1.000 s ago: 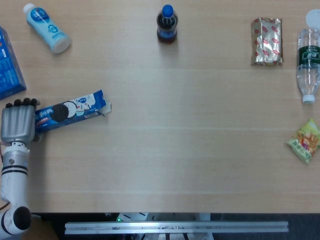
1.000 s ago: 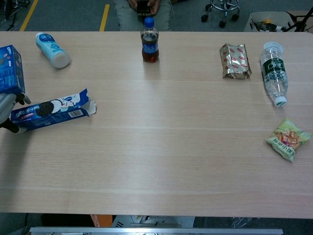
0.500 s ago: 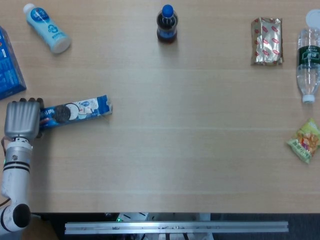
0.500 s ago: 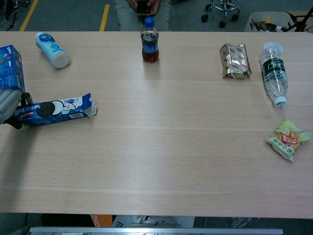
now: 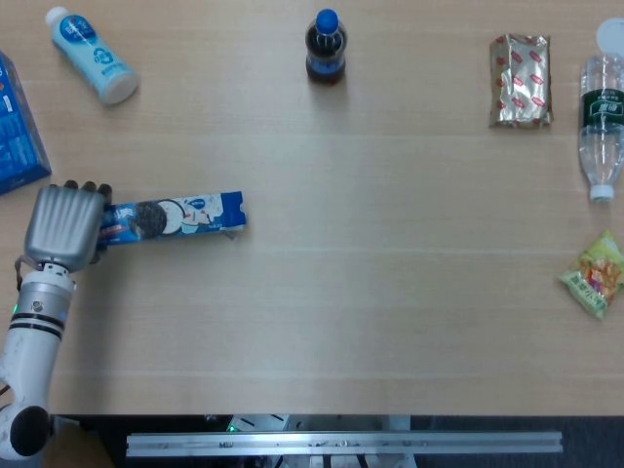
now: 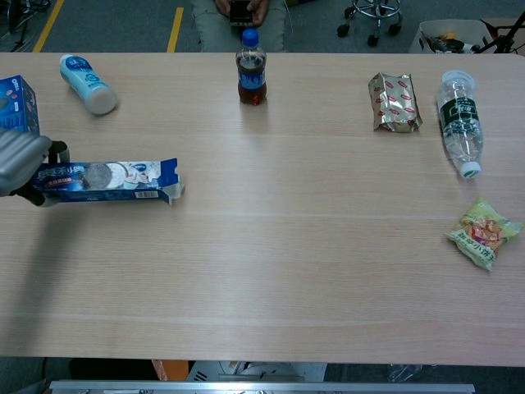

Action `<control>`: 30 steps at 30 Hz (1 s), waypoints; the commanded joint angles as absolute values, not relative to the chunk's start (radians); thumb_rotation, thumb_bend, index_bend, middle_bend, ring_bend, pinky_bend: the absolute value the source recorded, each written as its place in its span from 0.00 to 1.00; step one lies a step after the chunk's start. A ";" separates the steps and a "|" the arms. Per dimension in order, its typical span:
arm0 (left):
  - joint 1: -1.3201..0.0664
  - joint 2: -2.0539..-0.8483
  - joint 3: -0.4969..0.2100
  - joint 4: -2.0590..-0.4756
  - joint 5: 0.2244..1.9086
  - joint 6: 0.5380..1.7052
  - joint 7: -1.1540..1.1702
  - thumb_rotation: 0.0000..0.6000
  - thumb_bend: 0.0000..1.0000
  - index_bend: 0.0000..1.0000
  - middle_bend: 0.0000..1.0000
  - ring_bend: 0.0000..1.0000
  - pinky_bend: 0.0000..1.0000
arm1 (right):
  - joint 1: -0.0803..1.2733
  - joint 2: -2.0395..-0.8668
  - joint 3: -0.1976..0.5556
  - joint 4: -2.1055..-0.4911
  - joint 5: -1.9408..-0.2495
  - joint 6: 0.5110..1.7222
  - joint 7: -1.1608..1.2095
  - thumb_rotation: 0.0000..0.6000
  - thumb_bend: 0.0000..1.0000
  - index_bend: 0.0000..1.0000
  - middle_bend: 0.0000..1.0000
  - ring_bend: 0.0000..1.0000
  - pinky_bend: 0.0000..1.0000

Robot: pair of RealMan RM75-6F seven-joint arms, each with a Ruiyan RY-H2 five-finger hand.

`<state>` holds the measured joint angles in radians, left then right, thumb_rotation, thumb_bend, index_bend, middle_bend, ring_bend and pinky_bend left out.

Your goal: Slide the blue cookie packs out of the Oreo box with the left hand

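Note:
A long blue Oreo box point(image 5: 174, 214) point(image 6: 111, 180) is held just above the table at the left, its opened flap end pointing right. My left hand point(image 5: 64, 226) point(image 6: 22, 161) grips the box's left end, fingers curled over it, so that end is hidden. No blue cookie packs show outside the box, and its inside is hidden from both views. My right hand appears in neither view.
A second blue box point(image 5: 19, 127) stands at the far left edge. A white milk bottle point(image 5: 92, 56) lies at the back left, a cola bottle point(image 5: 325, 47) at back centre. A foil snack pack point(image 5: 520, 80), water bottle point(image 5: 604, 112) and green snack bag point(image 5: 595, 274) sit at the right.
My left hand has moved right and slightly away from me, carrying the Oreo box with it. The box has turned from slanted to nearly level.

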<state>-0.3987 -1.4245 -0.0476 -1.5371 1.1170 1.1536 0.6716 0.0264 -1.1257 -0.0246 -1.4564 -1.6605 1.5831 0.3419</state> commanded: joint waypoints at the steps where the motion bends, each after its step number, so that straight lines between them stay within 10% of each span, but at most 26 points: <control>1: -0.430 -1.380 -0.042 -1.613 1.166 1.146 0.697 1.00 0.17 0.47 0.49 0.45 0.58 | 0.027 -1.128 -0.026 -1.456 -1.664 1.584 0.341 1.00 0.08 0.42 0.44 0.48 0.44; 30: -0.537 -1.358 -0.057 -1.774 1.178 1.218 1.036 1.00 0.17 0.47 0.48 0.45 0.58 | 0.014 -1.131 -0.028 -1.431 -1.658 1.598 0.367 1.00 0.08 0.42 0.44 0.48 0.44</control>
